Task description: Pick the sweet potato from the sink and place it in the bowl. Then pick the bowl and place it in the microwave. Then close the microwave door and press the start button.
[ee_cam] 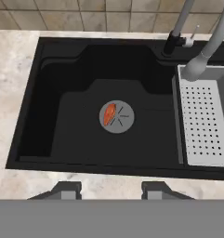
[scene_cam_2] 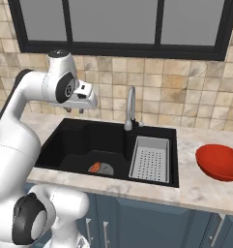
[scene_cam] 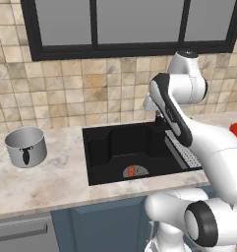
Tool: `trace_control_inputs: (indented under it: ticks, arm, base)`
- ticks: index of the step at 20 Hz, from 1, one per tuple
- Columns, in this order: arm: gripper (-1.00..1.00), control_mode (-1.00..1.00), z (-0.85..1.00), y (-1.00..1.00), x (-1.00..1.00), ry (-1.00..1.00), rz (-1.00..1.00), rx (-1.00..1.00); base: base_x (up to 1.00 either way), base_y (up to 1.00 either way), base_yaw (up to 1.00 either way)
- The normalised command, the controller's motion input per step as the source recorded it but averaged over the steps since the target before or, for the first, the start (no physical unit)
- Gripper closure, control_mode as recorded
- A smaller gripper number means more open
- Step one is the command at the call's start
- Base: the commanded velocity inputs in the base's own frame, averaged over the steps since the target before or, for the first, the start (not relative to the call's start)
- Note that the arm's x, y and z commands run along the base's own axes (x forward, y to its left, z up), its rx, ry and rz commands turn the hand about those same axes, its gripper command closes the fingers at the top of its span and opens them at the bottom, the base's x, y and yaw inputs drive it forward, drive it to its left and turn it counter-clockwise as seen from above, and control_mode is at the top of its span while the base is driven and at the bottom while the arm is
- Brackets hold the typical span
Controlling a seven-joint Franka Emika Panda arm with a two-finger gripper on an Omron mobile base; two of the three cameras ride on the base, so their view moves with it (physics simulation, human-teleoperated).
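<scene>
The sweet potato (ee_cam: pixel 109 114) lies on the round drain (ee_cam: pixel 117 117) at the floor of the sink (ee_cam: pixel 62 116), a little to one side of the drain's centre, its long axis running slantwise in the hand view. It sits at the lowest flat spot of the basin, which is likely why it rests there and does not roll. Beside it, in the right part of the sink, a perforated grey tray (scene_cam_2: pixel 150 158) fills its own section, and the faucet (scene_cam_2: pixel 130 109) rises from the back rim and curves forward over the tray.

The bowl (scene_cam_2: pixel 219 162) waits on the surface (scene_cam_2: pixel 205 193) to the right of the sink, well apart from the potato, so the carry will go across the tray and the sink's right rim. A steel pot (scene_cam: pixel 25 146) stands on the surface to the left and plays no part.

The pincer (ee_cam: pixel 110 189) hovers high above the sink, facing down into it, nearer the front rim than the drain as the hand camera sees it. Its two tips stand apart with a clear gap, spread about halfway, and they pinch nothing and touch nothing. The gap looks wide enough to pass over the potato across its narrow side. I judge this the approach to the first pick: the arm has yet to descend and centre on the drain.
</scene>
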Motion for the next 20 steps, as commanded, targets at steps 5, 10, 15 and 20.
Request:
trace_control_inputs:
  ticks: [5,10,15,20]
  arm:
    - [-1.0,-1.0,-0.04,0.0,-0.23,0.0,0.0,0.0]
    - [-1.0,-1.0,-0.8,0.0,-0.14,0.18,0.0,-0.15]
    - [-1.0,-1.0,-1.0,0.19,0.07,0.31,0.0,-0.15]
    - [-1.0,-1.0,-0.78,0.18,0.21,0.19,0.0,-0.01]
  base:
    - [0.0,0.0,0.0]
    - [0.0,0.0,0.0]
    - [0.0,0.0,0.0]
    - [0.0,0.0,0.0]
